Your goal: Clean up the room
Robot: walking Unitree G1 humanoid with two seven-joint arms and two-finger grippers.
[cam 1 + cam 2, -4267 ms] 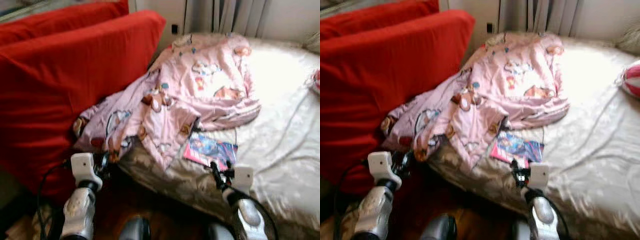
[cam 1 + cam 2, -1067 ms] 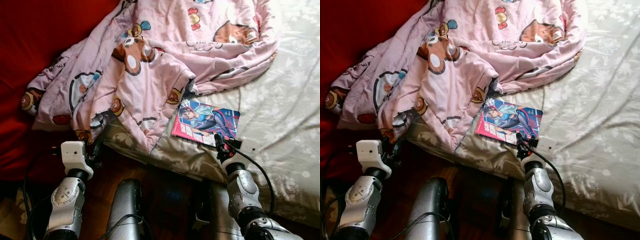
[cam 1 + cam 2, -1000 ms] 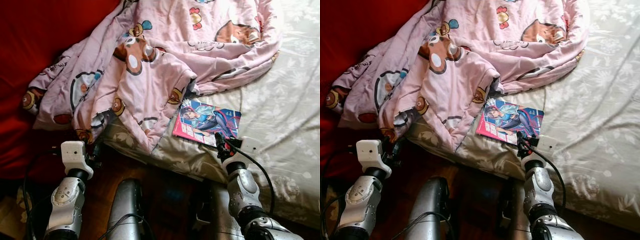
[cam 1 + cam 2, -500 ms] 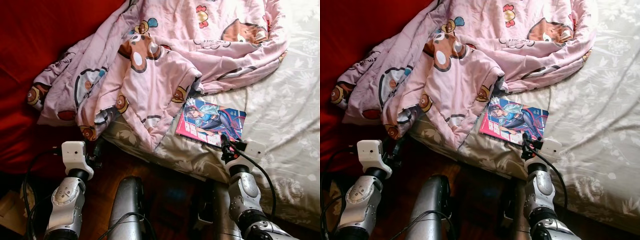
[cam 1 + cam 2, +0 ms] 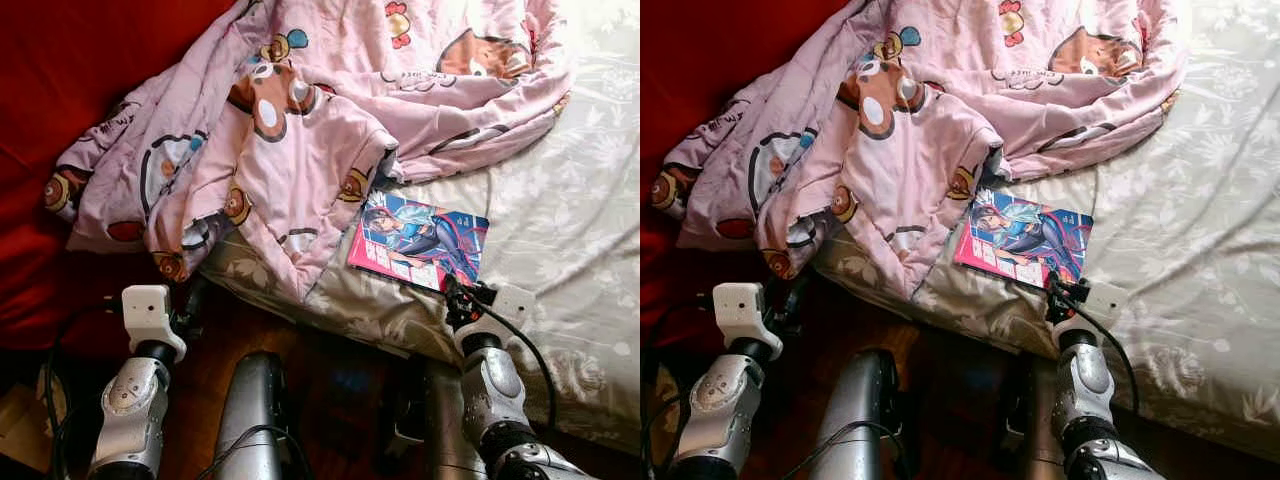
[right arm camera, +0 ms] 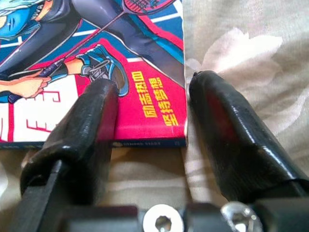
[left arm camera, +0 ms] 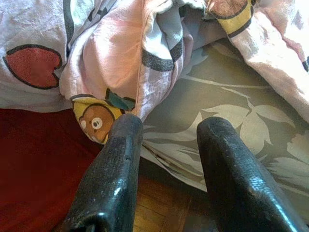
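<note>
A comic book (image 5: 418, 240) with a blue and pink cover lies flat on the bed near its front edge, beside a pink bear-print blanket (image 5: 300, 110). My right gripper (image 5: 452, 291) sits at the book's near right corner, open. In the right wrist view one finger (image 6: 89, 121) rests over the cover (image 6: 145, 72) and the other finger (image 6: 227, 125) lies on the sheet beside the book's edge. My left gripper (image 7: 166, 145) is open, low by the bed's side, pointing at the blanket's hanging hem (image 7: 101, 118).
The bed has a pale floral sheet (image 5: 560, 220). A red sofa or cushion (image 5: 60, 90) stands close on the left, with the blanket draped against it. Dark wooden floor (image 5: 330, 370) shows between my legs and the bed edge.
The view has shifted slightly. My right gripper has edged forward to the book's near corner, its fingers now straddling the book's edge. The left arm has moved lower.
</note>
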